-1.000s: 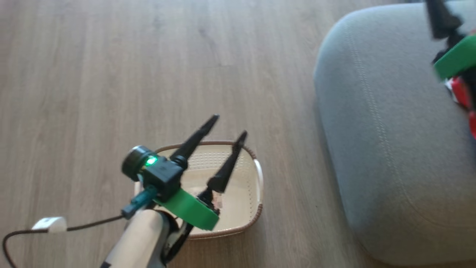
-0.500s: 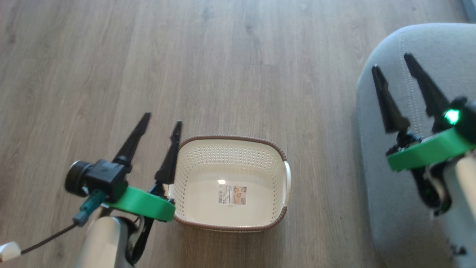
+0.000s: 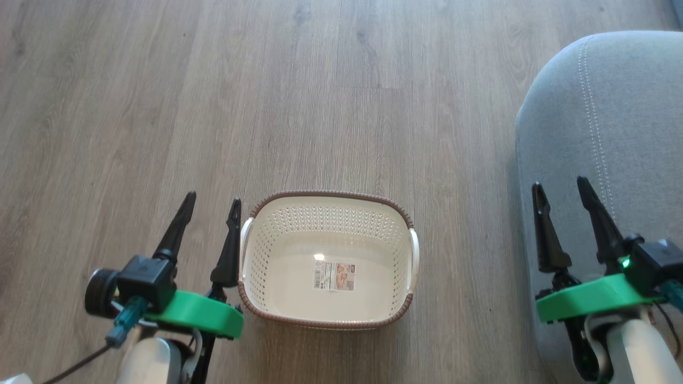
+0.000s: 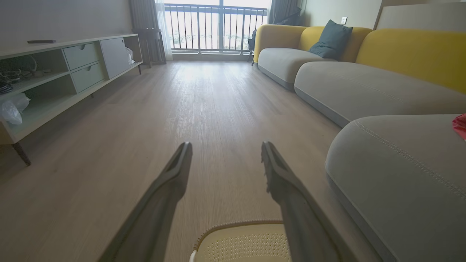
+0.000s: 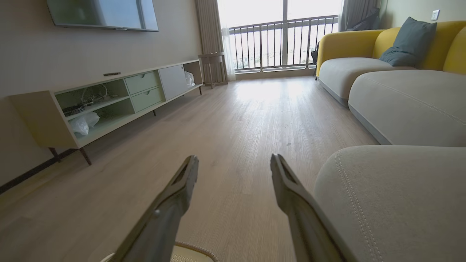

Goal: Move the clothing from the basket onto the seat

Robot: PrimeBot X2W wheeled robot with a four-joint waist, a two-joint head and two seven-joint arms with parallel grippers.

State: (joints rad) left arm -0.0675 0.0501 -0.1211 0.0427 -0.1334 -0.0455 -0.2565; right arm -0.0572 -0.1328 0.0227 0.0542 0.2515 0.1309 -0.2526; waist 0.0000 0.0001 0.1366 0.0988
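The left gripper [image 3: 213,198] hangs with its two fingers spread moderately apart and nothing between them. The basket [image 3: 326,195] stands just to its right, its white handle close beside the right finger, though I cannot tell whether they touch. A sticker [image 3: 334,276] lies on the basket's cream bottom.

The right gripper [image 3: 558,183] is parted about as far and also holds nothing. It hovers over the left edge of the seat [image 3: 619,106], with the basket well off to its left across a strip of wooden floor [image 3: 320,80]. Both grippers point the same way, away from the robot.

In the left wrist view the clothing [image 4: 460,126] shows as a scrap of red on top of the seat, far to the right of the fingers, cut off by that view's edge.

Ahead of both grippers the floor runs on. To the right is more grey and yellow sofa [image 4: 364,83] carrying a dark cushion [image 4: 332,39]. To the left a low cabinet [image 5: 109,98] stands below a television [image 5: 102,14], and a balcony railing [image 4: 214,27] closes the far end.
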